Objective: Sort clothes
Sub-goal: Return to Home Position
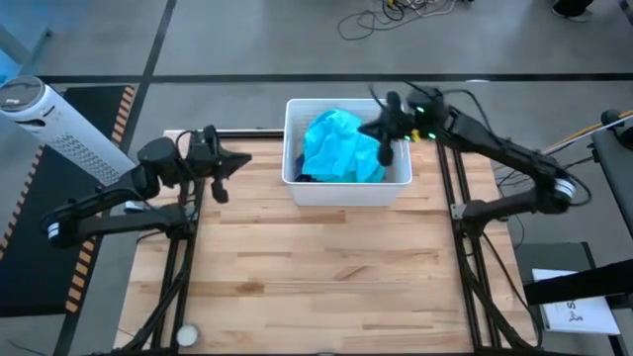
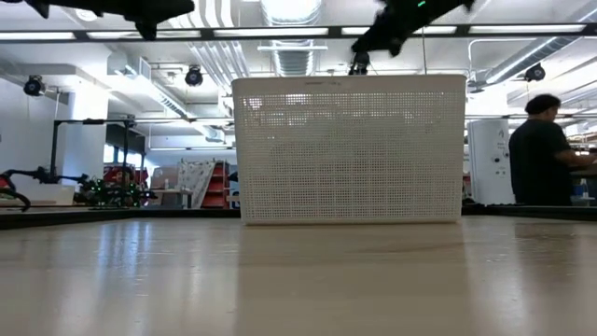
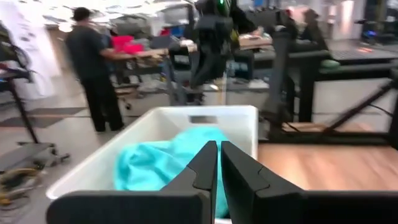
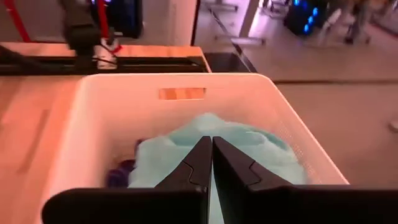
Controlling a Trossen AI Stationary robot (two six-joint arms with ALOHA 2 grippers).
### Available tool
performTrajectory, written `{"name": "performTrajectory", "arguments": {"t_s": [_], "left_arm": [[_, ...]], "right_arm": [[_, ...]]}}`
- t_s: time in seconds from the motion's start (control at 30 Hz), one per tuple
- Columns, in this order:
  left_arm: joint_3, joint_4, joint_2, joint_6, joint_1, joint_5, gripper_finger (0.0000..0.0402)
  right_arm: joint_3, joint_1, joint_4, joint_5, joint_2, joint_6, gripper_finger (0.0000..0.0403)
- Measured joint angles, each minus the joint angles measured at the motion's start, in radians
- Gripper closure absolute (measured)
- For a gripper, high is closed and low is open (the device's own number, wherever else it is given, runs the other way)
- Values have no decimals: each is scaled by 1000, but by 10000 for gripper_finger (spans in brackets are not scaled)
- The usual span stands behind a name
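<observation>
A large turquoise garment (image 1: 341, 146) lies heaped in the white slatted basket (image 1: 297, 188) at the table's far middle. It also shows in the left wrist view (image 3: 155, 165) and the right wrist view (image 4: 249, 140). A purple piece (image 4: 118, 174) and a dark piece (image 1: 305, 178) peek out beside it. My right gripper (image 1: 384, 138) hangs shut above the basket's right part, clear of the turquoise garment. My left gripper (image 1: 237, 161) is shut and held above the table, left of the basket.
The bare wooden tabletop (image 1: 326, 267) stretches in front of the basket. A white perforated cylinder (image 1: 59, 124) stands off the table's far left. A person (image 2: 541, 154) stands in the room beyond the table.
</observation>
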Motion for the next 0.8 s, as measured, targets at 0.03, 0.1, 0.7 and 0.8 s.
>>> {"name": "performTrajectory", "arguments": {"t_s": [0.03,0.1,0.7,0.8], "left_arm": [[-1,-23,-11,0,-18,0,394],[-9,-57,-27,2,-62,0,398],[-401,276,-124,119,-605,-510,401],[-462,274,-182,80,-639,-551,402]], "right_arm": [[-24,13,-5,1,-43,-9,403],[-94,48,1,3,-137,-28,403],[-918,341,445,179,-875,98,403],[-1002,365,451,210,-1009,107,403]]}}
